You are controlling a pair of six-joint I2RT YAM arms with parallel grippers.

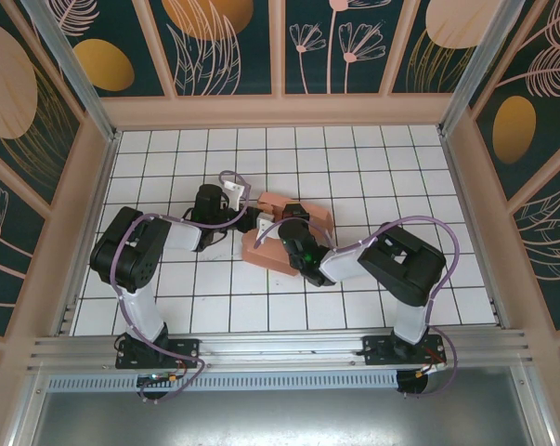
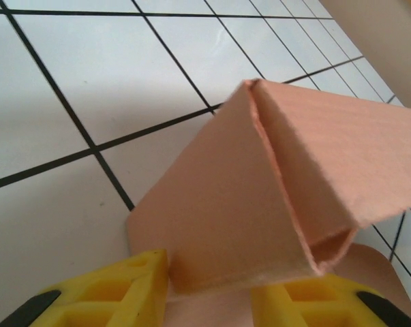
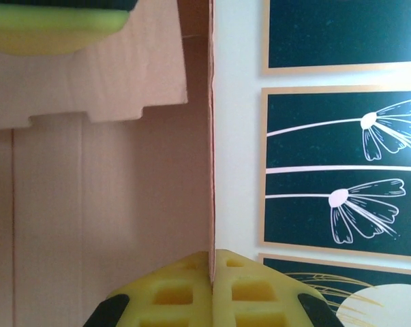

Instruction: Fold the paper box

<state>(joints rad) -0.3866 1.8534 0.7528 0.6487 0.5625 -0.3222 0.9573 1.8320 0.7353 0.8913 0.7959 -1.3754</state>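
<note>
The salmon-pink paper box (image 1: 272, 256) lies partly folded on the middle of the tiled floor, between my two grippers. My left gripper (image 1: 251, 222) is at its left end. In the left wrist view a raised, creased corner of the paper box (image 2: 225, 204) sits between the yellow fingers (image 2: 103, 293); the left pad touches its edge and a flat flap lies beneath. My right gripper (image 1: 293, 225) comes in from the right. Its pads (image 3: 185, 293) are shut on a thin upright wall of the box (image 3: 110, 204), seen edge-on.
The white tiled floor (image 1: 400, 177) has black grid lines and pink-framed walls with dark flower panels (image 1: 335, 46) on three sides. An aluminium rail (image 1: 280, 348) runs along the near edge, where both arm bases are bolted.
</note>
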